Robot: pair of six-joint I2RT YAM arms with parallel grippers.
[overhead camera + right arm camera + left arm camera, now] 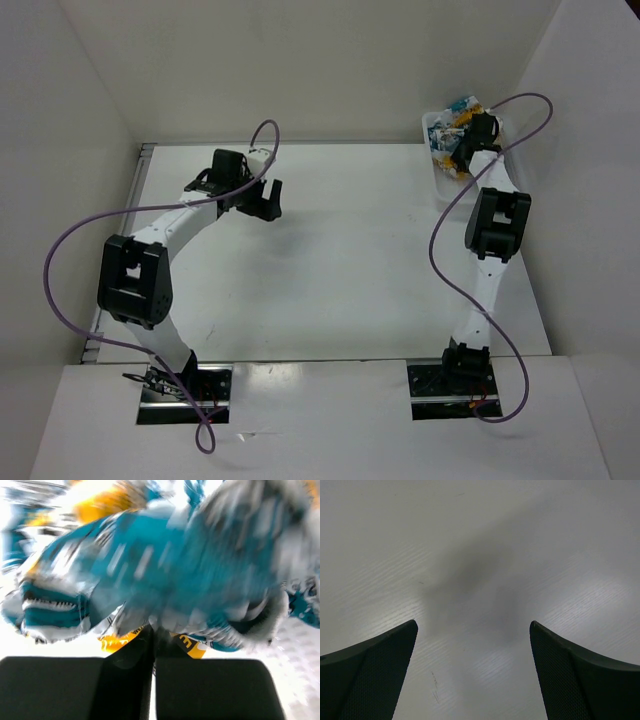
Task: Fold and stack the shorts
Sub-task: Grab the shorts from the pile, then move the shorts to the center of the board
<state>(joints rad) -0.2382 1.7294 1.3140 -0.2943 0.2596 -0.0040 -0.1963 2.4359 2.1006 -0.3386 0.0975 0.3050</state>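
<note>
Bench: a white flat bench (330, 270) walled by white panels. The top camera shows the arm bases at about 7 and 5 o'clock of its middle.

Shorts: soft white fabric shorts (452, 118) with a busy teal-blue, yellow-orange and black print, bunched in a heap, not folded. They sit at about 1 o'clock from the bench's middle, in the far right corner. In the right wrist view the shorts (190, 565) fill the upper part, blurred.

Basket: a white plastic mesh basket (428, 130) holds the heap. Its mesh (300, 665) shows at 4 o'clock in the right wrist view.

Right end effector: the right end effector (462, 150) reaches into the basket, touching the heap. Seen from the wrist, the right end effector (153, 632) is clenched, its two black fingers (210, 690) pressed side by side. A fold of yellow-and-black printed fabric is nipped at their tips.

Left end effector: the left end effector (258, 203) hangs over bare bench at about 10 o'clock of the middle, well apart from the basket. From its wrist, the left end effector (472, 625) is released, its dark fingers (380, 675) spread wide with nothing between them.

Cables: a purple cable (60, 260) loops beside the left arm, and another (435, 250) beside the right.
</note>
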